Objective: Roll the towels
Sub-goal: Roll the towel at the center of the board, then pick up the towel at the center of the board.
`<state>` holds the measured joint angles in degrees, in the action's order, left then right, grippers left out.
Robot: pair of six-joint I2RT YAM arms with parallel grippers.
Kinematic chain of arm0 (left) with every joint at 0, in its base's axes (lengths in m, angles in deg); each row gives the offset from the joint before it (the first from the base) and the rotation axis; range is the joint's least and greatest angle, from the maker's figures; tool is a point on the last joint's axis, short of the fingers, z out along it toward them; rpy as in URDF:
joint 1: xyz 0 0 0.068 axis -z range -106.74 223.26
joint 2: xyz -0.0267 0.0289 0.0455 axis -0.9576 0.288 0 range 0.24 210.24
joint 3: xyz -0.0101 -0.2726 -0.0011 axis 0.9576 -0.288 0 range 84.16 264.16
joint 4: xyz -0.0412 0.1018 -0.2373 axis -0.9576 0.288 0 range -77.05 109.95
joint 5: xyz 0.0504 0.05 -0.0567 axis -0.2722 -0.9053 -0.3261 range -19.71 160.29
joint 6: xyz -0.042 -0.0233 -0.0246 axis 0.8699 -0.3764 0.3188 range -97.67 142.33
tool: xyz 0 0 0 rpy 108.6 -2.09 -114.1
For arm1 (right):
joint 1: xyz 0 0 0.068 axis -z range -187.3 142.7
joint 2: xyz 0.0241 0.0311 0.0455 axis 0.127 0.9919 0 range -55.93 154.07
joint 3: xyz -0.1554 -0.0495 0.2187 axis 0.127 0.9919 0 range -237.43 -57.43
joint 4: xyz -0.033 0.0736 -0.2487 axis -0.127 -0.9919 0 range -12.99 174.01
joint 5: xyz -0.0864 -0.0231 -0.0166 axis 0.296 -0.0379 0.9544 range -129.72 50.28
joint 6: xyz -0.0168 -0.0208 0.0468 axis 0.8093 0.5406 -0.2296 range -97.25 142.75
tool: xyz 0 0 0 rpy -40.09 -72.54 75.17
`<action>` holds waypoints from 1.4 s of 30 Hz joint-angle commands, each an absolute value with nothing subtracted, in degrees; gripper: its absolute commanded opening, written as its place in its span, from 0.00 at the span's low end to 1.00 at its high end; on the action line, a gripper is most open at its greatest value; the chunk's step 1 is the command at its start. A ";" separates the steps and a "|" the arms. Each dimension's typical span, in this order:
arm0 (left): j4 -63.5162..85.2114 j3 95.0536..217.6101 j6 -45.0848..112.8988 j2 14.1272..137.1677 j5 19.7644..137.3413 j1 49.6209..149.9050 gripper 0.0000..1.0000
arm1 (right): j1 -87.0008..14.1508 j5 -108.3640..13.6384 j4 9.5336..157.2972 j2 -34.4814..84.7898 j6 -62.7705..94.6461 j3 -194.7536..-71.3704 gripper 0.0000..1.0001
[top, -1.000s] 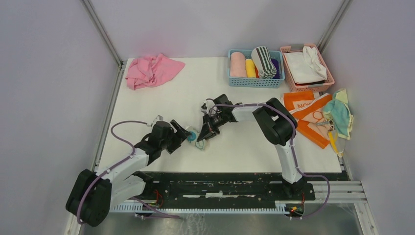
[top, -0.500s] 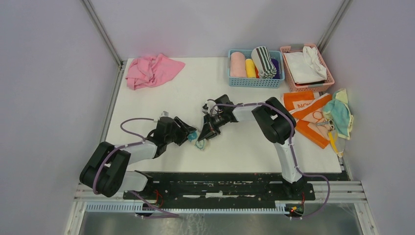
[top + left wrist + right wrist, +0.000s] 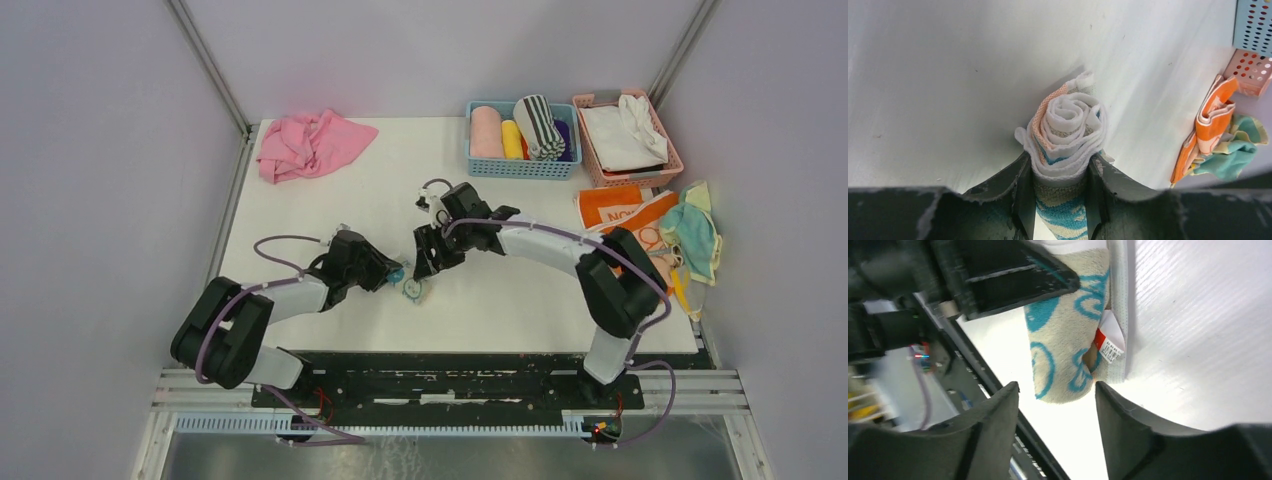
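Observation:
A pale towel with teal bunny prints (image 3: 1068,130) lies rolled up on the white table (image 3: 330,210), left of centre near the front (image 3: 411,290). My left gripper (image 3: 1058,167) is shut on the near end of this roll, with both fingers pressed against its sides. My right gripper (image 3: 1055,390) stands open at the roll's other end (image 3: 1063,355), touching nothing. In the top view the two grippers, left (image 3: 393,273) and right (image 3: 424,264), face each other across the roll. An orange towel with white lettering (image 3: 625,225) and a teal-and-yellow towel (image 3: 692,235) lie unrolled at the right edge.
A blue basket (image 3: 522,168) at the back holds several rolled towels. Beside it a pink basket (image 3: 627,172) holds white cloth. A crumpled pink cloth (image 3: 310,143) lies at the back left. The black base rail (image 3: 440,365) runs along the front edge.
My left gripper has moved in and shut on the rolled towel. My right gripper has opened and let go of it, and the right arm's elbow has swung out to the right.

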<state>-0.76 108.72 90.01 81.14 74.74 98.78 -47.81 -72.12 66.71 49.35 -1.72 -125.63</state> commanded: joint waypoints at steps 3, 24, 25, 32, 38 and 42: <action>15.20 112.59 87.86 81.81 66.41 100.04 0.36 | -60.06 -38.36 61.12 37.01 16.87 -126.01 0.70; 22.49 118.15 89.02 83.44 65.68 101.54 0.36 | -76.60 -17.10 84.09 51.81 31.30 -122.36 0.77; 22.48 118.28 89.07 83.66 65.72 101.51 0.36 | -76.58 -16.65 84.31 52.77 31.08 -122.32 0.77; 22.56 118.92 88.45 84.83 66.16 101.48 0.36 | -74.82 -17.32 82.26 58.67 29.09 -122.51 0.72; 23.62 120.10 87.50 86.28 65.92 101.40 0.37 | -73.99 -15.63 80.15 58.71 28.43 -122.08 0.69; 23.58 120.71 86.68 86.82 66.58 100.24 0.38 | -72.02 -17.42 79.43 57.50 28.09 -121.00 0.66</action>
<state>17.73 120.15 89.96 84.66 70.50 98.26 -74.87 -17.83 85.60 53.78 29.25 -121.68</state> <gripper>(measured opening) 0.407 0.678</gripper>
